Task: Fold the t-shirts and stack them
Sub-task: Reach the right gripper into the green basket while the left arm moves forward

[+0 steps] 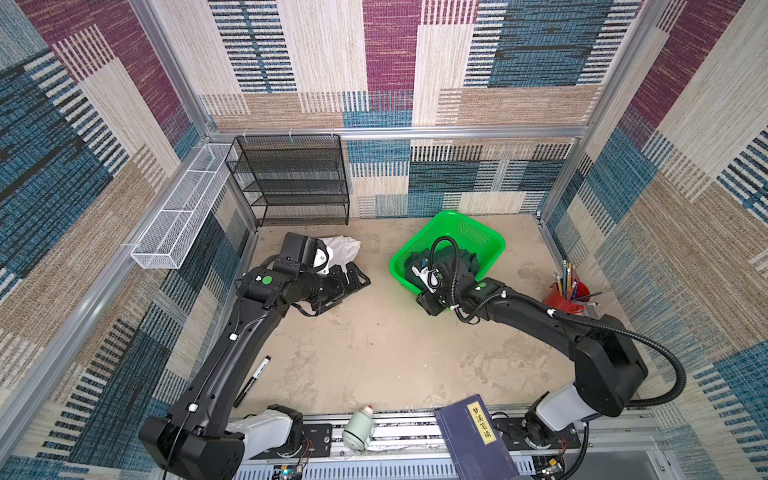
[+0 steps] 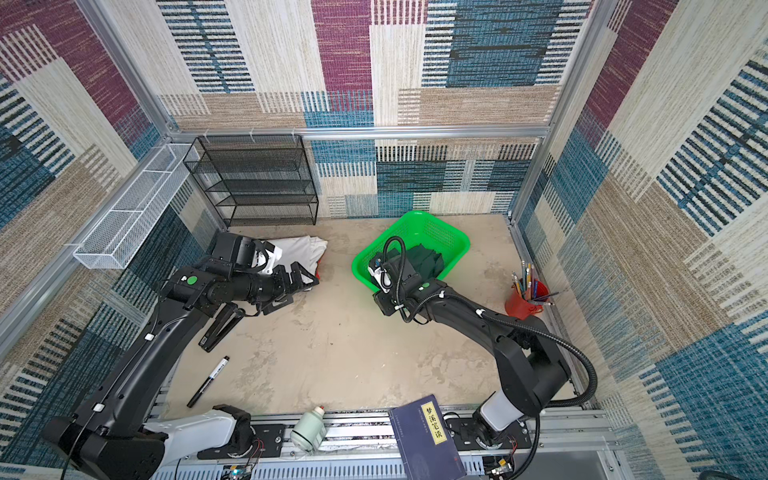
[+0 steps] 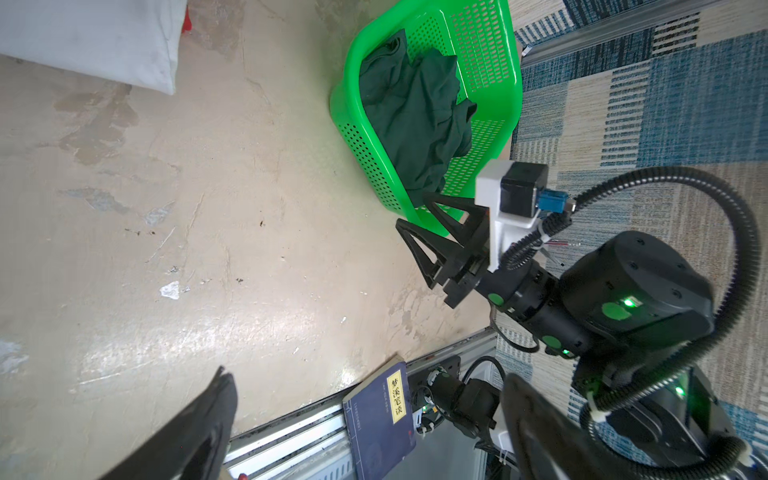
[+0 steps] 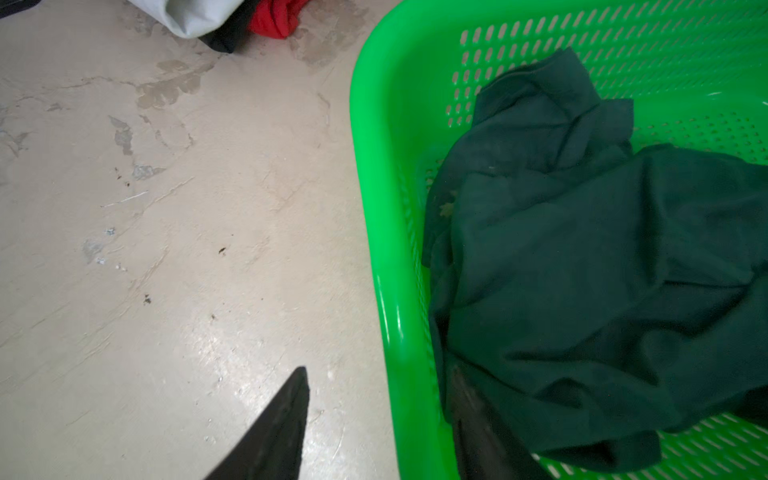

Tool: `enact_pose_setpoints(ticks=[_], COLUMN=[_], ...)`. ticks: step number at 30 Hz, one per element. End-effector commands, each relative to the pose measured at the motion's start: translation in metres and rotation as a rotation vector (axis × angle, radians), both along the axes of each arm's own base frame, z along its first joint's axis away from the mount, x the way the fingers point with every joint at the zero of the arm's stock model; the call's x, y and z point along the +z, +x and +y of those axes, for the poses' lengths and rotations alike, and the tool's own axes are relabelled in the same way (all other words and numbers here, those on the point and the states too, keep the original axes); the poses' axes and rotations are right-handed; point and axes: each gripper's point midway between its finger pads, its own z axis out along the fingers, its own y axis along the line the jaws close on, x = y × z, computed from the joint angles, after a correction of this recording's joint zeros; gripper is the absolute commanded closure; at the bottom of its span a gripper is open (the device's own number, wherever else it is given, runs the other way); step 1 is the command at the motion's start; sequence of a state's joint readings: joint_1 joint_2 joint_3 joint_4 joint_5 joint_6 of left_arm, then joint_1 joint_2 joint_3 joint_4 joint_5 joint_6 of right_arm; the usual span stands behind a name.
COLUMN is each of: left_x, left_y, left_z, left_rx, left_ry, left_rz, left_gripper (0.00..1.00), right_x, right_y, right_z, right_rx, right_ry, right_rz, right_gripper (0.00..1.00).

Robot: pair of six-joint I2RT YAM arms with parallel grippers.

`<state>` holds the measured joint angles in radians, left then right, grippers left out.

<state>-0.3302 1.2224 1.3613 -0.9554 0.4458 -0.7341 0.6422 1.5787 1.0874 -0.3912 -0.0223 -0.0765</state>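
Right gripper point(image 4: 379, 370) half-spread, straddling near-left wall of basket point(image 4: 374, 166); dark green shirt point(image 4: 582, 270) crumpled inside. Left gripper point(image 3: 366, 373) spread wide beside folded white shirt point(image 1: 343, 245), far left. Red shirt point(image 4: 276, 16) beside it shows plainly only from right wrist view. Book point(image 1: 469, 453) label: 梦溪笔谈.

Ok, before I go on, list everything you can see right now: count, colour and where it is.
green t-shirt: one, dark green, crumpled in the basket
white t-shirt: one, white, folded, back left of the table
red t-shirt: one, red, showing at the white t-shirt's edge
basket: one, bright green, back of the table, right of middle
shelf: one, black mesh, back wall
wire tray: one, white, left wall
cup of pencils: one, red, right edge
marker: one, black, front left
book: one, dark blue, front edge
bottle: one, pale green, front edge
left gripper: one, black, open, beside the white t-shirt
right gripper: one, black, open, straddling the basket's rim
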Motion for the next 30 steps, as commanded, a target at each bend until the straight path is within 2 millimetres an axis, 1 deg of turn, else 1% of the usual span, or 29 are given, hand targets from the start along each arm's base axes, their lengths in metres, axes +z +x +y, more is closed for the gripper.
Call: enact_pose_setpoints(ticks=[1,4,6,8,12,14,16,18,21,23,26,27,30], left_x=[0.009,0.013,0.013,0.013,0.009,0.006,0.004,0.0,-0.002,-0.001,0.007,0.012,0.028], left_y=[0.007,0.012,0.015,0.016,0.017,0.017,0.018,0.02,0.023,0.028,0.039,0.045,0.066], left_z=[-0.008,-0.009,-0.01,-0.011,-0.013,-0.013,-0.014,-0.014,-0.016,-0.019,-0.027,-0.031,-0.041], left_rx=[-0.002,0.005,0.005,0.007,0.012,0.015,0.017,0.018,0.015,0.006,-0.018,-0.021,-0.018], left_ry=[-0.043,-0.046,-0.047,-0.049,-0.051,-0.052,-0.049,-0.045,-0.042,-0.047,-0.056,-0.062,-0.089], left_rz=[-0.028,-0.043,-0.041,-0.039,-0.028,-0.024,-0.024,-0.021,-0.022,-0.034,-0.086,-0.115,-0.198], left_gripper=[0.0,0.0,0.0,0.0,0.0,0.0,0.0,0.0,0.0,0.0,0.0,0.0,0.0], right_x=[-0.008,-0.02,-0.026,-0.03,-0.025,-0.022,-0.018,-0.014,-0.007,-0.004,-0.004,-0.008,-0.011], right_y=[0.01,0.015,0.02,0.024,0.036,0.047,0.061,0.079,0.112,0.138,0.172,0.181,0.209], right_z=[-0.003,-0.001,0.0,0.002,0.006,0.001,-0.008,-0.02,-0.041,-0.059,-0.085,-0.093,-0.108], right_rx=[-0.017,-0.027,-0.041,-0.046,-0.067,-0.102,-0.142,-0.184,-0.238,-0.286,-0.362,-0.385,-0.437], right_ry=[-0.049,-0.069,-0.079,-0.081,-0.059,-0.046,-0.033,-0.028,-0.044,-0.052,-0.065,-0.078,-0.091], right_rz=[-0.017,-0.001,0.007,0.01,-0.019,-0.027,-0.03,-0.037,-0.068,-0.077,-0.074,-0.068,-0.065], right_gripper=[0.48,0.53,0.63,0.67,0.79,0.88,0.93,0.94,0.94,0.94,0.94,0.94,0.94])
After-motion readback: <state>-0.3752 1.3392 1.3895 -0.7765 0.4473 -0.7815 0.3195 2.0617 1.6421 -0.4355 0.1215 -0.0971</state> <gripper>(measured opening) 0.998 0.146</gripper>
